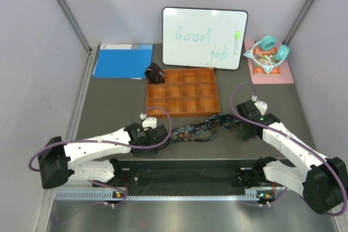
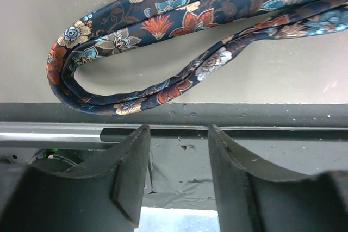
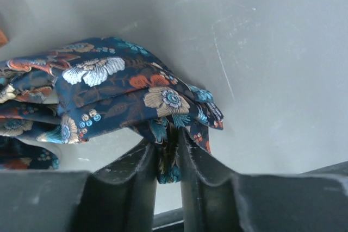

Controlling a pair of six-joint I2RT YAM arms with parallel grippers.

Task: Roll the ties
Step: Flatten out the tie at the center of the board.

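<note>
Right end effector point(image 3: 167, 153), pinching floral tie point(image 3: 125, 93)

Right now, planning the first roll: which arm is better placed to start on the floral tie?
Probably the right: the right gripper is closed on a fold of the floral tie; the left gripper is open, the tie's loop beyond it, untouched.

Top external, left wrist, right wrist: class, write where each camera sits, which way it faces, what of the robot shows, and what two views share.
Top external: above and behind the arms, looking down on the table; both arms, left gripper and right gripper.
Left wrist: on the left arm, facing past its open fingers at a loop of the floral tie.
Right wrist: on the right arm, facing its fingers pinched on the tie's folded end.
Shared: both wrist views show the floral tie.
</note>
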